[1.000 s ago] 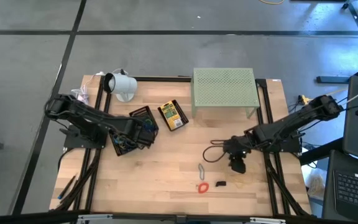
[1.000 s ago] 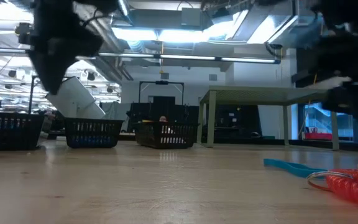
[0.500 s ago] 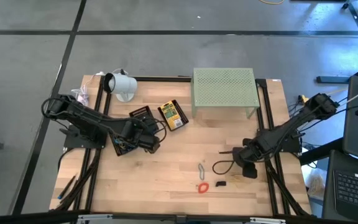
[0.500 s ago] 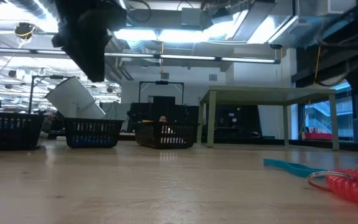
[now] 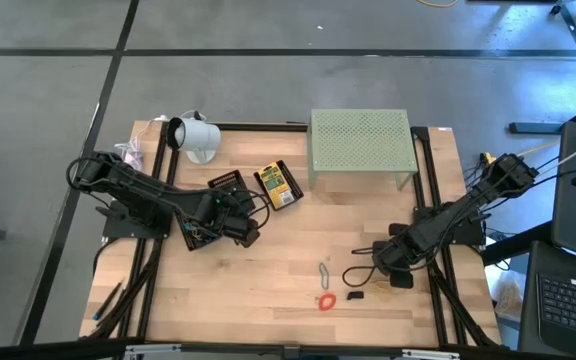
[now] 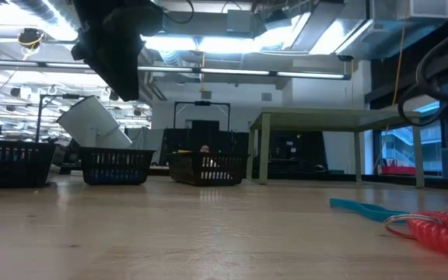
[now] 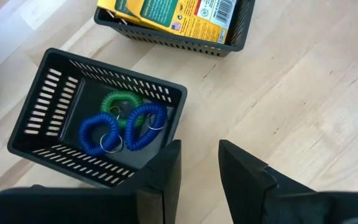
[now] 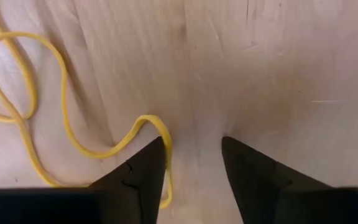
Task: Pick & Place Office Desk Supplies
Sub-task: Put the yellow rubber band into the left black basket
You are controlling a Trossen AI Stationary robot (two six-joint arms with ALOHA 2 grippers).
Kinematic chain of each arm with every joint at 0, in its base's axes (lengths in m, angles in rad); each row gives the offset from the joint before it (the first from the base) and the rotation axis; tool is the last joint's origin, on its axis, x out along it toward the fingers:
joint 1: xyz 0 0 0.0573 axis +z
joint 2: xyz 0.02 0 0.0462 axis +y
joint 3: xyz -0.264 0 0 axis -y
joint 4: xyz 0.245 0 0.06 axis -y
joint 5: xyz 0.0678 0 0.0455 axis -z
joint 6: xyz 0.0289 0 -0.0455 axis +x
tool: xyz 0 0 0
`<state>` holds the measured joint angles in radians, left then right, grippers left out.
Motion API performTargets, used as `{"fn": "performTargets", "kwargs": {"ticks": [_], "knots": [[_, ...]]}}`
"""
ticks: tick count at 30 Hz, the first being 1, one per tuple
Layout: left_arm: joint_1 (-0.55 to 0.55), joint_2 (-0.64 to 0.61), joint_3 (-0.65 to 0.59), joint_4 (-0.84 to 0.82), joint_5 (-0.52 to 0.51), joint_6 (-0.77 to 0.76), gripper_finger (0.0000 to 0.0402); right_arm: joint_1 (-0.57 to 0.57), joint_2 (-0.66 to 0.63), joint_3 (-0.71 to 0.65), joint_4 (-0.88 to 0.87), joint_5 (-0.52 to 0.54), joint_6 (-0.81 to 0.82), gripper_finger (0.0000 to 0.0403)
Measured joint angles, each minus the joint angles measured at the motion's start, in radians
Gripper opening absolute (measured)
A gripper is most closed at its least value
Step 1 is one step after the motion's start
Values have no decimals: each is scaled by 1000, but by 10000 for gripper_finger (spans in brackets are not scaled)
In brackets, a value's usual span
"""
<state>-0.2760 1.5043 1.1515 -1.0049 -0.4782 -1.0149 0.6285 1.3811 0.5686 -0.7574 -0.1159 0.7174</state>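
A: Baskets first. From my left wrist camera I see a black slotted basket (image 7: 98,118) holding a green coiled band (image 7: 120,103) and two blue coiled bands (image 7: 124,127), and beyond it a second basket (image 7: 179,38) with yellow printed packets (image 7: 178,11).

B: And the left end effector (image 7: 199,171)?

A: Released, a narrow gap between its fingers, nothing gripped; it hangs beside the band basket, left of centre in the overhead frame.

B: The right one?

A: My right end effector (image 8: 193,163) is parted and down at the bench (image 8: 278,68), with a yellow rubber band (image 8: 55,124) touching one finger (image 8: 143,173). Overhead it sits lower right, near a red coiled band (image 5: 325,300), a teal-blue rubber band and a small black item (image 5: 356,295).
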Motion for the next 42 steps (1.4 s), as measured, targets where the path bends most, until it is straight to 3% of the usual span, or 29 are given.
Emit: {"fn": "performTargets", "kwargs": {"ticks": [4,11,17,25,33,42], "knots": [[0,0,0,0,0,0,99,0,1,-1,-5,6,0,123],[0,0,0,0,-1,0,98,-1,2,-3,-3,2,-1,13],[0,0,0,1,-3,0,99,0,-10,14,-15,25,15,10],[-5,0,0,55,-93,12,97,-17,-12,146,-19,391,-73,6],[-36,0,0,272,-193,200,111,-84,-13,330,-27,778,-276,6],[-78,1,0,501,-158,409,144,-140,-14,496,-2,938,-542,6]]}}
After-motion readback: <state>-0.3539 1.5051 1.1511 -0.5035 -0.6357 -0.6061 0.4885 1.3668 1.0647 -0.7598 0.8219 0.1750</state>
